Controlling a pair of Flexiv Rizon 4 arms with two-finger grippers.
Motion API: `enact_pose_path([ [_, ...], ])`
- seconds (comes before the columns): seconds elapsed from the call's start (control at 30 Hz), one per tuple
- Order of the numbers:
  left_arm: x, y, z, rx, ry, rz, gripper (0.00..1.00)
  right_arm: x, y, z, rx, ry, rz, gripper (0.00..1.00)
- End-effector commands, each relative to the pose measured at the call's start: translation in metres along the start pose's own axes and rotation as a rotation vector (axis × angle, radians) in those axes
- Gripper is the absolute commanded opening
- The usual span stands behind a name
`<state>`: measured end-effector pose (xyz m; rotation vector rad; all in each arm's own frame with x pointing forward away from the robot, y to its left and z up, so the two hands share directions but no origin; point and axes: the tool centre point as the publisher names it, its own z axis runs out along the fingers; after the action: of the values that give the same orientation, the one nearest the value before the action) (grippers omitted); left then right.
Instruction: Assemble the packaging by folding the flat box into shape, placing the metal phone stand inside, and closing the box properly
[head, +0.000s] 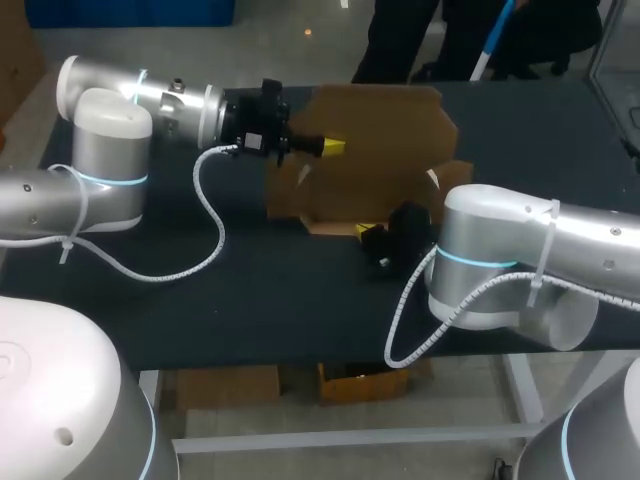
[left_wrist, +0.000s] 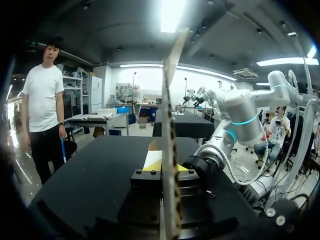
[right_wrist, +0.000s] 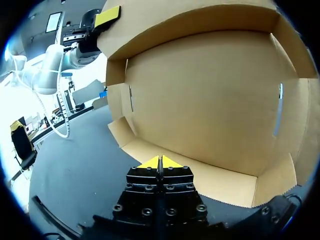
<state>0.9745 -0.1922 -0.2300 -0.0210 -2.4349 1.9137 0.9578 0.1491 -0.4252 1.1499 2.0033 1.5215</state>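
A brown cardboard box (head: 385, 150) stands half-folded in the middle of the black table, its hollow side facing my right arm. My left gripper (head: 332, 147) is shut on the box's upper left panel. In the left wrist view that panel (left_wrist: 169, 125) runs edge-on between the two yellow tips of the left gripper (left_wrist: 167, 167). My right gripper (head: 368, 231) is low at the box's front flap. In its own view the right gripper (right_wrist: 160, 162) is shut with nothing between its tips, just over the bottom flap of the box (right_wrist: 200, 110). The left gripper (right_wrist: 107, 16) shows at the box's top edge. No phone stand is in view.
The black table (head: 250, 300) has bare room in front of and to the left of the box. My left arm's white coiled cable (head: 200, 235) hangs down onto the table left of the box.
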Motion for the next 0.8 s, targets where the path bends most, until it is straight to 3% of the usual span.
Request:
enact_pose_path([
  [0.03, 0.0013, 0.0027, 0.0018, -0.002, -0.002, -0.001, 0.00, 0.0005, -0.0018, 0.0025, 0.000, -0.004, 0.000, 0.00],
  [0.8, 0.0035, 0.0032, 0.0006, -0.011, -0.006, 0.012, 0.00, 0.0005, -0.0018, 0.0025, 0.000, -0.004, 0.000, 0.00],
])
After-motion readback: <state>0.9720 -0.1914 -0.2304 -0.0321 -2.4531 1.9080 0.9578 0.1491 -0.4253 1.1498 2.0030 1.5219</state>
